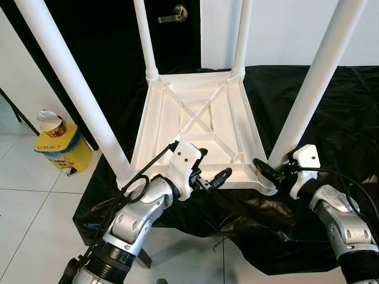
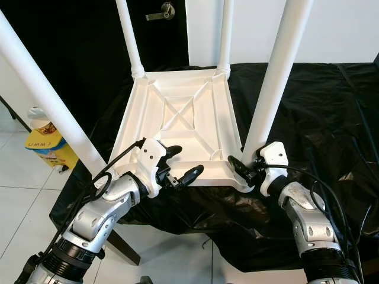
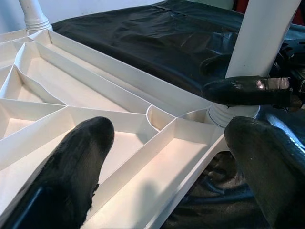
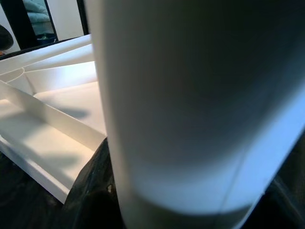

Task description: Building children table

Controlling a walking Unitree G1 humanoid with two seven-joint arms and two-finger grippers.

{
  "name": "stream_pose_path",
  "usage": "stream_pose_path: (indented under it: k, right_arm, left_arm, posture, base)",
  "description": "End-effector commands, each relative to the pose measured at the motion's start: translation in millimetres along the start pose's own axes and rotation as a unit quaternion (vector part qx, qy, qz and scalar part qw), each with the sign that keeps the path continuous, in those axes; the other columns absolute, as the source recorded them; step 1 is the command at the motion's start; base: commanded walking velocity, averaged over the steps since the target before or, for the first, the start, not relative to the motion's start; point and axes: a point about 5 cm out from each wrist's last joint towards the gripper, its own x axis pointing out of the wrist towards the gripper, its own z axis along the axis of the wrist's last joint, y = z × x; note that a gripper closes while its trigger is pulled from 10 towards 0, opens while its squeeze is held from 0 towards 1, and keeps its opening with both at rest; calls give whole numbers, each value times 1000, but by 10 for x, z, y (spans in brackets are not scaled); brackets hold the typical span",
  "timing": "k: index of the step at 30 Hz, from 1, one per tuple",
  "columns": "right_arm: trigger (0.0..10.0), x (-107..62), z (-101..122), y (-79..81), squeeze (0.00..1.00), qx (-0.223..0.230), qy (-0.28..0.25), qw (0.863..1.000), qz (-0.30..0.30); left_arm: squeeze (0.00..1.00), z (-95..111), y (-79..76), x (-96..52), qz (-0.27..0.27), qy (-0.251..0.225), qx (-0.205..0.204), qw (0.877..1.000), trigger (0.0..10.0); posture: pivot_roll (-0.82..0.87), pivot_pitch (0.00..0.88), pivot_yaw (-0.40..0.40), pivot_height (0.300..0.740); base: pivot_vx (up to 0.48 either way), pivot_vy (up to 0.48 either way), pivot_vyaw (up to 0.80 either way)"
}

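Observation:
A white plastic table (image 1: 251, 127) lies upside down on black cloth, its ribbed underside facing up. Four white legs stand up from its corners: near left leg (image 1: 71, 83), near right leg (image 1: 314, 89), and two far legs (image 1: 145, 41) (image 1: 241, 35). My left gripper (image 1: 210, 168) hovers open over the table's near edge, its fingers (image 3: 71, 167) spread above the ribs and holding nothing. My right gripper (image 1: 269, 170) is at the base of the near right leg (image 4: 190, 105), with one black finger (image 3: 245, 90) lying against the leg's foot and the other behind it.
Black cloth (image 1: 331, 118) covers the low platform under the table and hangs over its front. A yellow container (image 1: 59, 148) with a paper cup on it stands on the white tiled floor (image 1: 35, 201) at the left. A black door with a handle (image 1: 174, 15) is behind.

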Motion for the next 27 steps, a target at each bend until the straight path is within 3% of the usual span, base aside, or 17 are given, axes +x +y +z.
stream_pose_path:
  k: [1,10,17,21,22,26,27]
  right_arm:
    - [10000,-2,-129,80,0,19,20,1000,4]
    - [10000,71,-168,136,0,29,22,997,-65]
    - [10000,167,-160,312,0,48,18,989,-140]
    - [10000,110,-205,365,0,86,35,941,-324]
    - [10000,95,-218,381,0,88,38,933,-347]
    - [10000,97,-215,423,0,94,35,926,-363]
    - [10000,123,-199,504,0,106,27,924,-367]
  left_arm:
    - [0,19,-74,-13,-60,-2,6,998,10000]
    - [0,-36,-133,-48,-88,15,7,996,10000]
    - [0,-17,-246,-93,-139,25,-2,990,10000]
    - [0,-20,-362,-106,-165,36,-10,986,10000]
    - [0,-25,-375,-106,-166,38,-10,985,10000]
    - [0,-28,-393,-107,-168,39,-12,985,10000]
    - [0,-25,-411,-108,-169,39,-14,985,10000]
  posture:
    - [26,0,42,740]
    - [29,0,36,740]
    - [32,16,29,740]
    - [53,54,13,740]
    - [53,54,13,740]
    - [51,57,19,740]
    - [57,57,18,740]
  base:
    - [0,0,0]
    - [0,0,0]
    - [0,0,0]
    - [0,0,0]
    - [0,0,0]
    - [0,0,0]
    - [0,0,0]
